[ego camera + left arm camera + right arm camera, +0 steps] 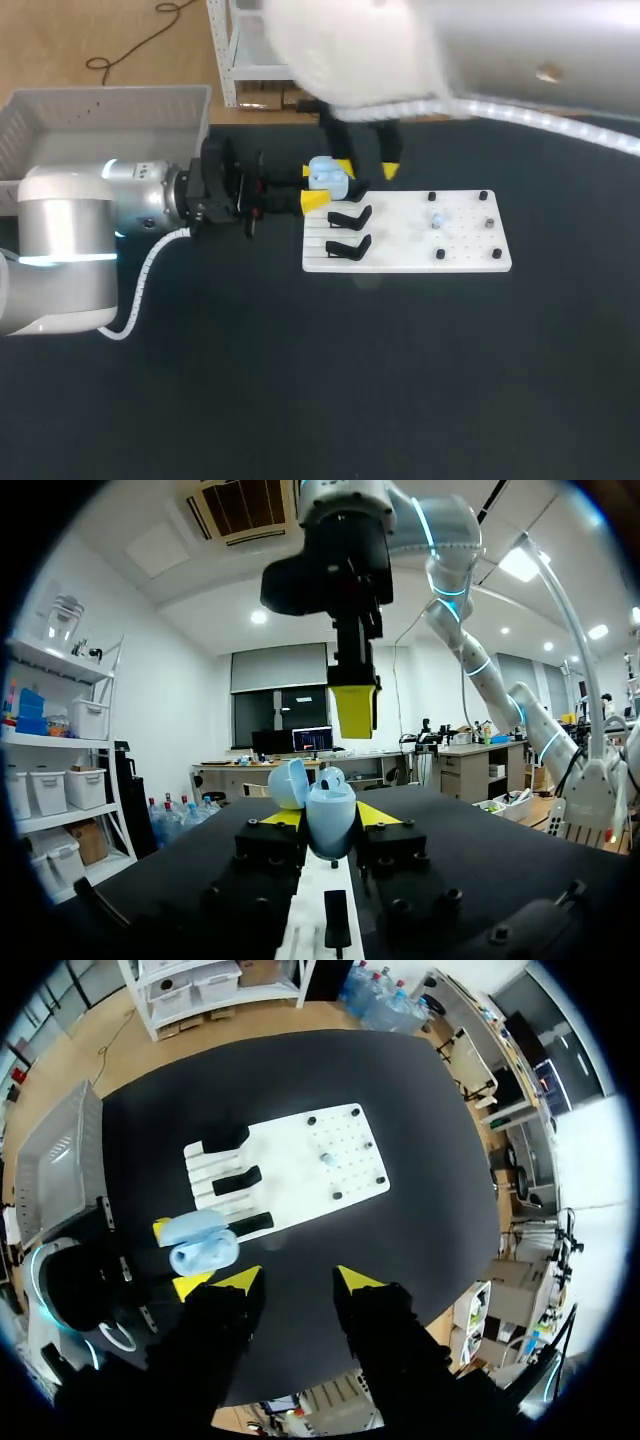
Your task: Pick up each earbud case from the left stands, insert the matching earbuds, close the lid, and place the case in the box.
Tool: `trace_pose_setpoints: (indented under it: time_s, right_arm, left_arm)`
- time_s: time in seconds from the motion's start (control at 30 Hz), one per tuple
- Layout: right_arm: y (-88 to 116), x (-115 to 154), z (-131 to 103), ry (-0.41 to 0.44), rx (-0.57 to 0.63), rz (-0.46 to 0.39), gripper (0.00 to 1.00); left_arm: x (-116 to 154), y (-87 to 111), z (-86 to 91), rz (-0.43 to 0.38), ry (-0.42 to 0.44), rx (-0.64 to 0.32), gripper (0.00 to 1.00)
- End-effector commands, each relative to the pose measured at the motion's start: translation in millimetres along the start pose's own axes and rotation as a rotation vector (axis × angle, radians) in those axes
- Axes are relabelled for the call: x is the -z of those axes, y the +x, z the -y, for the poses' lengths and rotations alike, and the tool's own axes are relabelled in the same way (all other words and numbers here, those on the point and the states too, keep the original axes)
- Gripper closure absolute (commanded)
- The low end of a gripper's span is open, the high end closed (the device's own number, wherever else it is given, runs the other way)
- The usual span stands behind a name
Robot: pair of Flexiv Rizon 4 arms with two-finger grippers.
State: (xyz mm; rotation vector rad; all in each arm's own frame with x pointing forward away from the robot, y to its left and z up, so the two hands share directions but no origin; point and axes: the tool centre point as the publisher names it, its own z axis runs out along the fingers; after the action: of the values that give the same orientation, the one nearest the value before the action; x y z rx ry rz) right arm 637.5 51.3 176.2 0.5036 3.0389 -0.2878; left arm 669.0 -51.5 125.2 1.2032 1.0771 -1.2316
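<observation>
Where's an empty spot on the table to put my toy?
The widest bare table is on the robot's side of the white board; past the board's right end is free too. Crowded: the board's left end, where the left gripper holds the earbud case by the stands, under the right gripper.

So the table [400, 380] is topped in plain matte black, and past its far edge there's a light wood floor [120, 40] with a white metal shelf unit [232, 50] standing on it. Looking out across the room you've got white walls [190, 710], a big dark window [280, 715] on the far side, and desks [470, 750] along it, one with a lit monitor [312, 740]. White ceiling with round lights [263, 616] and a vent [240, 505], plus white shelves [60, 780] holding storage bins off to one side.
</observation>
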Motion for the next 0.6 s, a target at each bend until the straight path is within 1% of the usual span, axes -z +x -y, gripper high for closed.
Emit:
trace_pose_setpoints:
  time_s: [0.03,0.17,0.3,0.43,0.53,0.6]
  right_arm:
    - [1.9,-11.1,53.3,-0.56,0.013,0.041,0.57]
    - [-5.9,-22.4,64.9,-0.585,0.024,0.033,0.58]
    - [-14.6,-36.4,72.4,-0.59,0.043,0.035,0.58]
    - [-27.0,-52.5,76.4,-0.571,0.055,0.034,0.59]
    - [-39.1,-70.8,77.5,-0.531,0.028,0.046,0.6]
    - [-43.7,-79.8,76.9,-0.514,0.015,0.053,0.6]
  left_arm:
    - [-0.2,0.3,-0.2,-0.001,0.0,0.0,1.0]
    - [-0.2,0.3,-0.2,-0.001,0.0,0.0,1.0]
    - [-0.2,0.3,-0.2,-0.001,0.0,0.0,1.0]
    - [-0.2,0.3,-0.2,-0.001,0.0,0.0,1.0]
    - [-0.2,0.3,-0.2,-0.001,0.0,0.0,1.0]
    - [-0.2,0.3,-0.2,-0.001,0.0,0.0,1.0]
